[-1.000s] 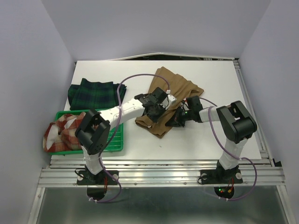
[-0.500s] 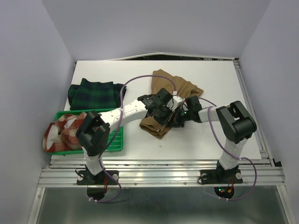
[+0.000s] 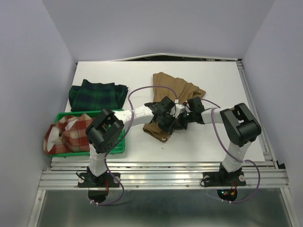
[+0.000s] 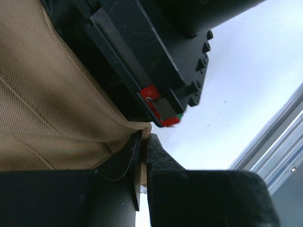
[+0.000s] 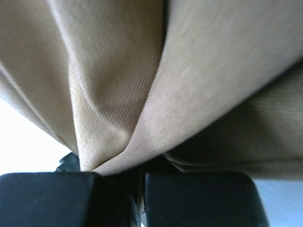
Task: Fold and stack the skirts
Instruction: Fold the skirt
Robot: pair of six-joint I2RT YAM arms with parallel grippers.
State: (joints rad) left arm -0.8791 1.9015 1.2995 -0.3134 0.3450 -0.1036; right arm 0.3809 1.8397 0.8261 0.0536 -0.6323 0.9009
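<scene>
From above, my left gripper (image 3: 166,124) and right gripper (image 3: 179,122) crowd together on the tan skirt (image 3: 173,86) mid-table, with the tartan skirt (image 3: 97,94) by the left edge. Left wrist: my fingers (image 4: 165,161) pinch the tan cloth. Right wrist: squeezed tight on it too.

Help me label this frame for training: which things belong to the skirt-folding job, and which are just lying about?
Job:
tan-brown pleated cloth skirt
dark green-navy tartan cloth skirt
red-orange-white plaid cloth skirt

Lying about:
green plastic tray
</scene>
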